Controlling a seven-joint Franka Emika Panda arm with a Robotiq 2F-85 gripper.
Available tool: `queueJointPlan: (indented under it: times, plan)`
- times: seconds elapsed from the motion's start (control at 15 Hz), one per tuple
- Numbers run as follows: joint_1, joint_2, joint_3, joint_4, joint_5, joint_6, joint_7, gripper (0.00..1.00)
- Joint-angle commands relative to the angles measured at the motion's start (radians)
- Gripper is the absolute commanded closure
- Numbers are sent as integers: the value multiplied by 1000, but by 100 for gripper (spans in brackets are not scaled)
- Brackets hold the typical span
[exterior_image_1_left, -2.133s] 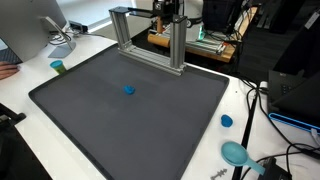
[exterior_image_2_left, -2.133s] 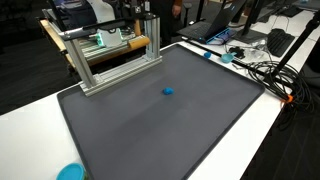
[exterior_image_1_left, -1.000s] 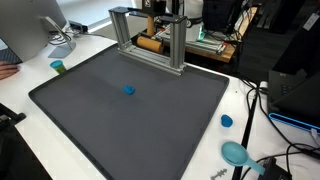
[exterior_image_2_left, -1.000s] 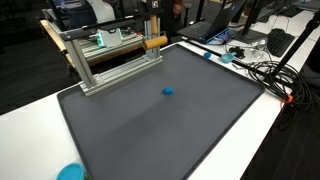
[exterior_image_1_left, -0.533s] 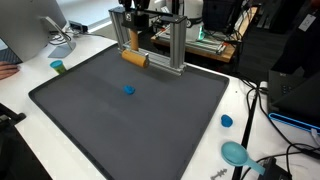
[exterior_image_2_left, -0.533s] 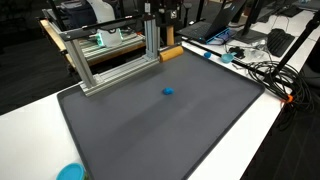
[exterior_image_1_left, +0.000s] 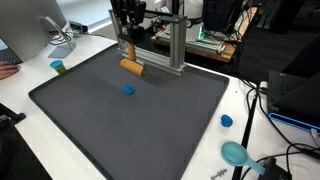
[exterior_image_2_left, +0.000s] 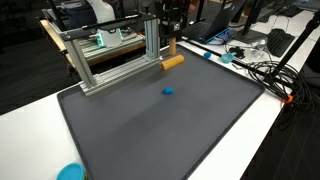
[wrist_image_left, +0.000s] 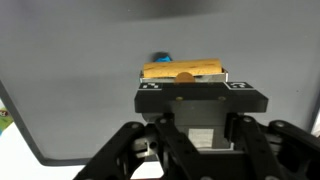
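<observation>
Wrist view: gripper (wrist_image_left: 182, 78) fingers clamped narrowly on the handle of a tan roller (wrist_image_left: 200, 69) lying crosswise beyond them, over the grey mat (wrist_image_left: 70, 60), blue piece (wrist_image_left: 163, 57) just beyond the fingertips.

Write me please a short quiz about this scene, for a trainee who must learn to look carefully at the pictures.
1. True or false: the pincer is shut on the handle of the orange roller.
2. Choose one. Where does the small blue piece lie?
A. on the dark mat
B. on top of the orange roller
C. between the fingers of the pincer
3. Short answer: in the wrist view, which thing shows just past the far edge of the orange roller?

Key
1. True.
2. A.
3. The small blue piece.
</observation>
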Motion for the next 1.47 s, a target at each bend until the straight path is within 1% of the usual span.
queueJointPlan:
  times: [0.0,0.2,0.47,0.67,0.93,1.4]
  plan:
    - [13,7,-26,-11,-29,51,72,78]
    - [8,42,-45,-5,-23,105,117,78]
    - [13,78,-69,1,-42,110,128,78]
    - [20,95,-72,-11,-24,137,133,78]
    - [35,129,-77,-6,-60,175,155,78]
    - [41,179,-102,17,-91,182,166,78]
